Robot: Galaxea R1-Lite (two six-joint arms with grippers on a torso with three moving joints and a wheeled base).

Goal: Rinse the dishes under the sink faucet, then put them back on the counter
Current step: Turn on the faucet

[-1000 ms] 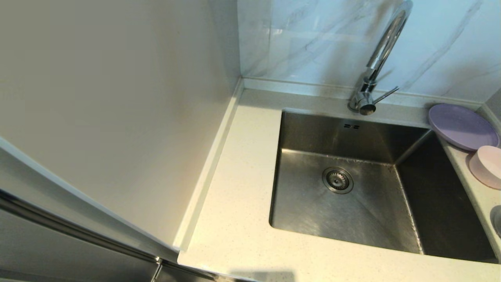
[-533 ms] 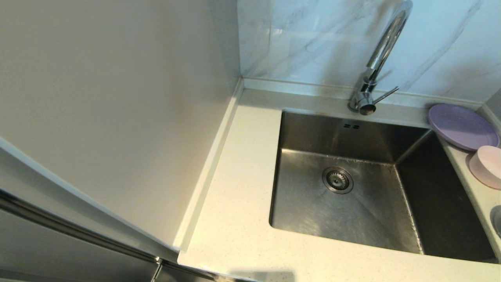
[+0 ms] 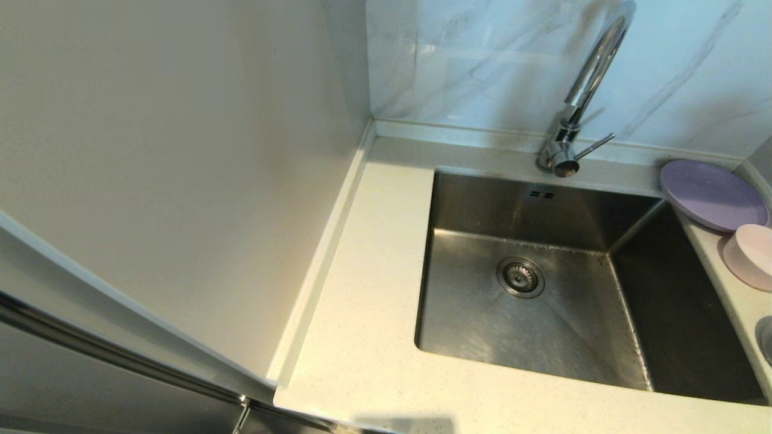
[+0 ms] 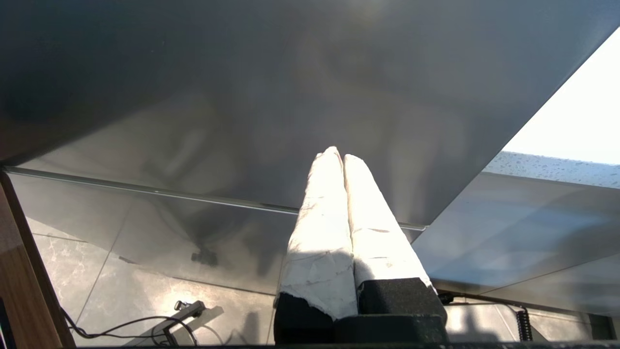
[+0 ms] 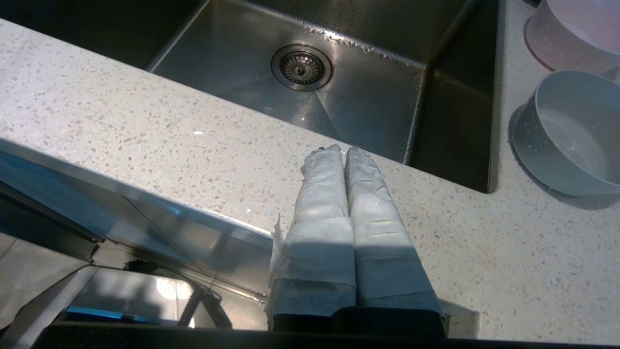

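Observation:
The steel sink point(image 3: 675, 325) sits in the cream speckled counter point(image 3: 362, 313), and nothing lies in its basin. Behind it rises the chrome faucet point(image 3: 588, 78). To the sink's right stand the dishes: a lilac plate point(image 3: 711, 194), a pale pink bowl point(image 3: 751, 256) standing upright, and a whitish bowl point(image 5: 569, 133) that stands upright. My right gripper point(image 5: 343, 151) is shut and holds nothing, low over the counter's front edge. My left gripper point(image 4: 338, 154) is shut too, higher than the counter before a grey cabinet front. Neither arm shows in the head view.
A plain cream wall panel point(image 3: 181, 169) bounds the counter on the left, and a grey-veined marble wall point(image 3: 482, 60) rises behind it. Cables and a stand point(image 4: 184, 312) lie on the tiled floor under the left gripper.

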